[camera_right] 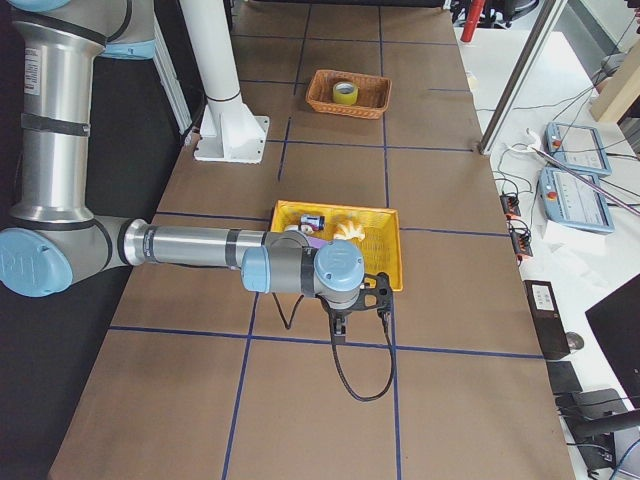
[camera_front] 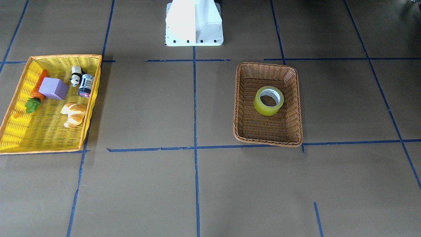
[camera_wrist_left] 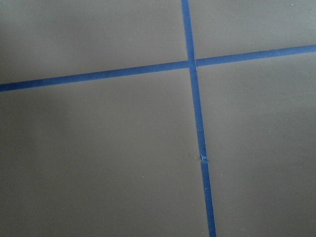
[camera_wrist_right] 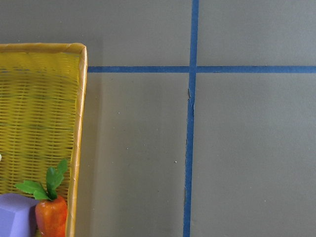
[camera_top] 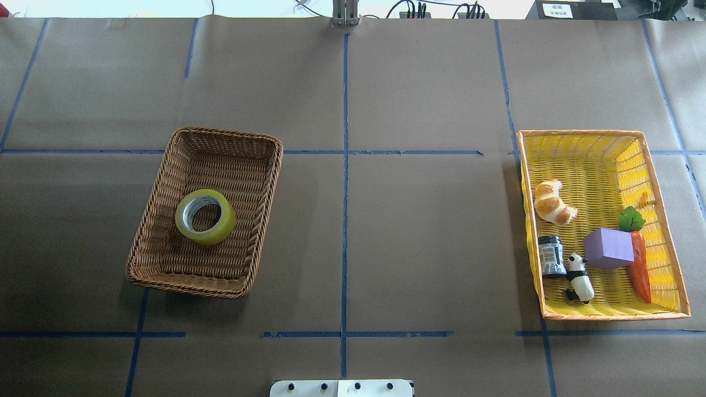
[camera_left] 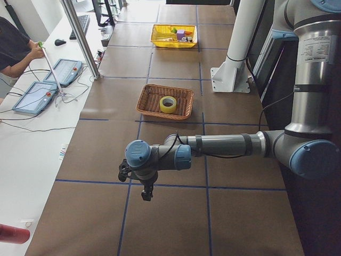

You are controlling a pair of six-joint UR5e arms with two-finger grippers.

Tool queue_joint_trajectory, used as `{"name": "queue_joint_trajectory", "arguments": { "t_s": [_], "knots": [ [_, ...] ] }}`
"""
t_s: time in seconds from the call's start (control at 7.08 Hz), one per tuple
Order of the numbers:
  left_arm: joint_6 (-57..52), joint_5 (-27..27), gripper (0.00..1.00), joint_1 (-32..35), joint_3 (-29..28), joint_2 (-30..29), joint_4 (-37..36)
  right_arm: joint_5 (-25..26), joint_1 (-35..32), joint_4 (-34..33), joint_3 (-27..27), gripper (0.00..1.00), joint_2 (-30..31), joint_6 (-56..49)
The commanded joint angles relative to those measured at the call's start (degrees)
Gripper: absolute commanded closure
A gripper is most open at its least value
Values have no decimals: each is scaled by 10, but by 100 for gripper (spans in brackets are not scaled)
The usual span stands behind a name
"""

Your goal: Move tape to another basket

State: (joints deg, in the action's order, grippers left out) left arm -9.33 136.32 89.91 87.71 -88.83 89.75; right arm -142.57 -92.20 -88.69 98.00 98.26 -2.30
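The yellow tape roll [camera_front: 268, 100] lies flat in the middle of the brown wicker basket [camera_front: 267, 65]. It also shows in the overhead view [camera_top: 205, 216], inside the wicker basket [camera_top: 165, 165]. No gripper is near either. My left gripper [camera_left: 146, 194] shows only in the exterior left view, hanging over bare table well short of the basket [camera_left: 149, 109]; it is open. My right gripper [camera_right: 340, 335] shows only in the exterior right view, just outside the yellow basket; it is open too.
A yellow plastic basket [camera_top: 579, 133] on the other side holds a croissant [camera_top: 553, 202], a purple block [camera_top: 608, 248], a carrot [camera_top: 640, 267], a panda figure [camera_top: 580, 277] and a small can [camera_top: 551, 256]. The robot's white base [camera_front: 194, 23] stands at mid-table. An operator [camera_left: 16, 45] sits at a side desk.
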Motion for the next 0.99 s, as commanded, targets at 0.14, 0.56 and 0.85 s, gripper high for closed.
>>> {"name": "queue_joint_trajectory", "arguments": {
  "t_s": [0.14, 0.56, 0.85],
  "knots": [
    [1, -1, 0, 0, 3, 0, 1, 2, 0, 0, -1, 0, 1, -2],
    [1, -1, 0, 2, 3, -1, 1, 5, 0, 6, -30, 0, -1, -7],
    [1, -1, 0, 2, 4, -1, 1, 5, -1, 7, -30, 0, -1, -7]
  ]
}}
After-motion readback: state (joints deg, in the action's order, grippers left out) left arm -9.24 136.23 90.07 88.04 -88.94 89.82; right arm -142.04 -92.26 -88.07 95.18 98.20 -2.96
